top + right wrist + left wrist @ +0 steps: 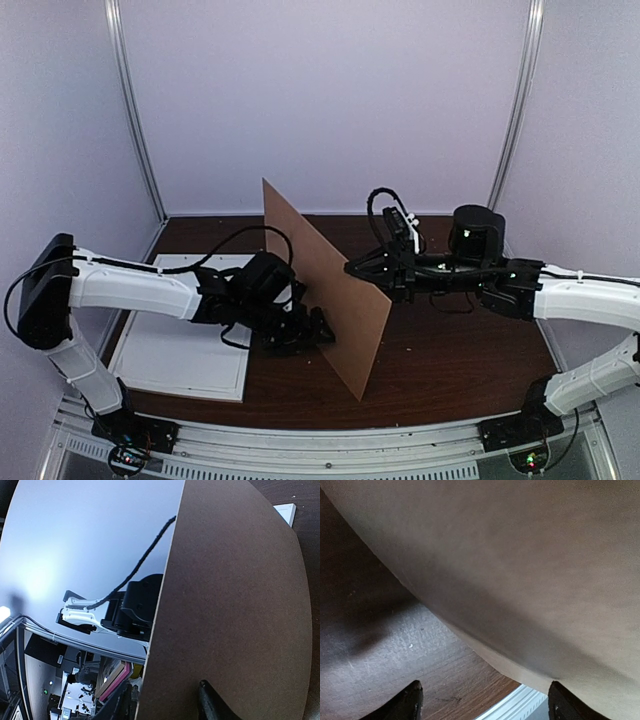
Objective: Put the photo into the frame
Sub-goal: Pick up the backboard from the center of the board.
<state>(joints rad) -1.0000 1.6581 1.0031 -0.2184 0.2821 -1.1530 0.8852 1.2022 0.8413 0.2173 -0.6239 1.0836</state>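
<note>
Top external view: right gripper (pixel 352 268), part open, is at the upright backing board (pixel 345 305); left gripper (pixel 318 328), jaws wide, should steady its lower edge.

Backing board (pixel 330 300): matt brown fibreboard look, smooth and dull. Tabletop (pixel 450 350) is dark wood-grain, slightly rough. Frame (pixel 170 388) left of the board is smooth white, matt.

Brown backing board (pixel 330 290) standing on edge, tilted, on a dark wooden table (pixel 450 360); pale walls (pixel 320 100) behind; metal rail (pixel 330 447) along the near edge.
</note>
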